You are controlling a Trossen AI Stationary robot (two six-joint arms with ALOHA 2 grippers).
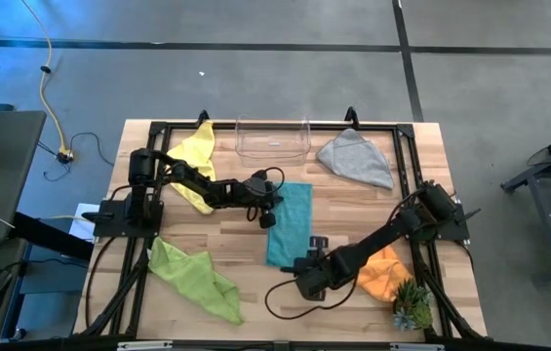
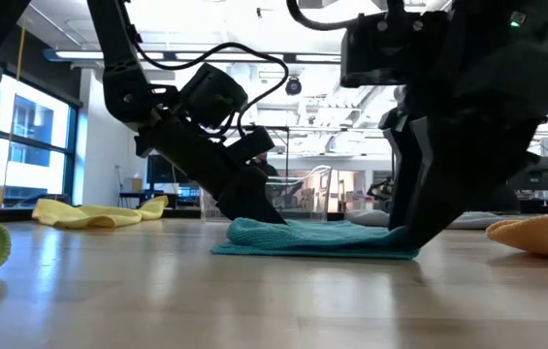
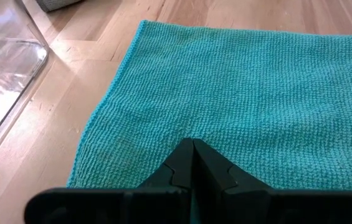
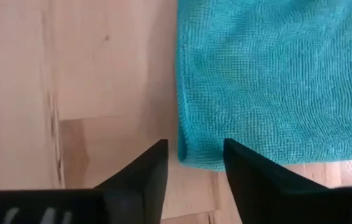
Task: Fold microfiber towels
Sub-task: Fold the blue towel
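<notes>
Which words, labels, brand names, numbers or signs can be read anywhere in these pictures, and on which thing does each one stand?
None: no view shows any readable text.
The flat teal blue microfiber towel, the clear plastic bin and the light wooden table bear no print, tag or label that shows.
The two dark robot arms show no legible marking.
The room behind the table in the low view has lights and fittings, but no sign there can be read.

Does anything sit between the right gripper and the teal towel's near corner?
Nothing visible does. The right gripper stands open over bare wood right at the folded corner of the teal towel. The left gripper, shut, rests on the towel's other side.
</notes>
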